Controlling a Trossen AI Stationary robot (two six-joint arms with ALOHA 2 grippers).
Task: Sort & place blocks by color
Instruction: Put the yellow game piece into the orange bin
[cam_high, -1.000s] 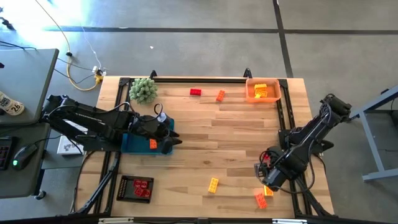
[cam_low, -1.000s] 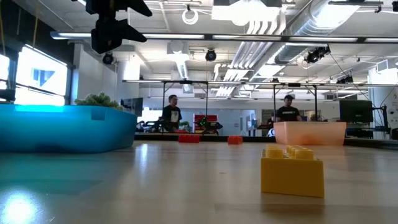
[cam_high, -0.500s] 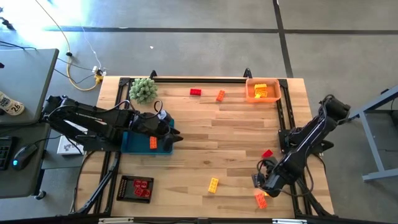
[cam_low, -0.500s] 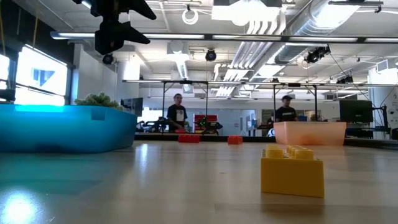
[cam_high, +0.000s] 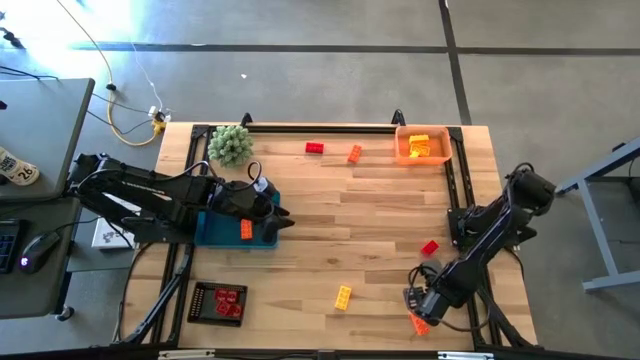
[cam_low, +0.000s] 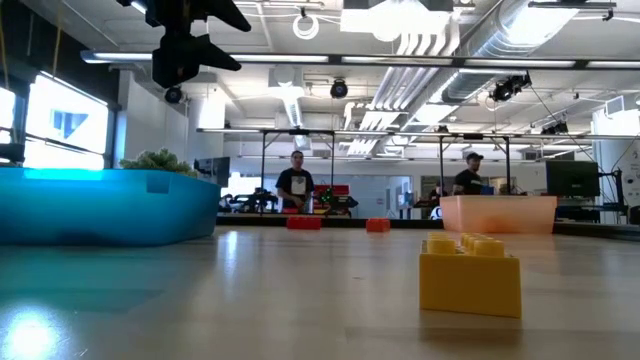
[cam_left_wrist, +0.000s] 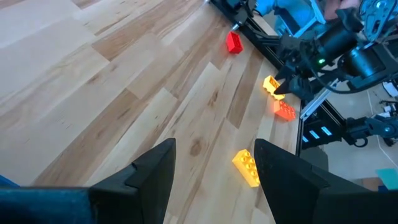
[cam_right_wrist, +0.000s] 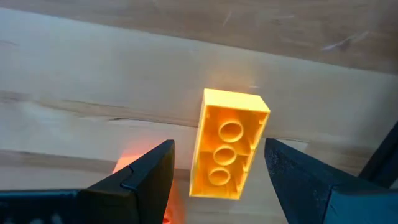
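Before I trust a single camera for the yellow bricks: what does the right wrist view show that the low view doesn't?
Only the right wrist view: a yellow brick lying hollow side up between the open right gripper, with an orange brick partly hidden beside it.

Only the low view: another yellow brick standing studs up, the blue tray, the orange tray, two far bricks, the left gripper overhead, and people in the room behind.

Both: the wooden table.
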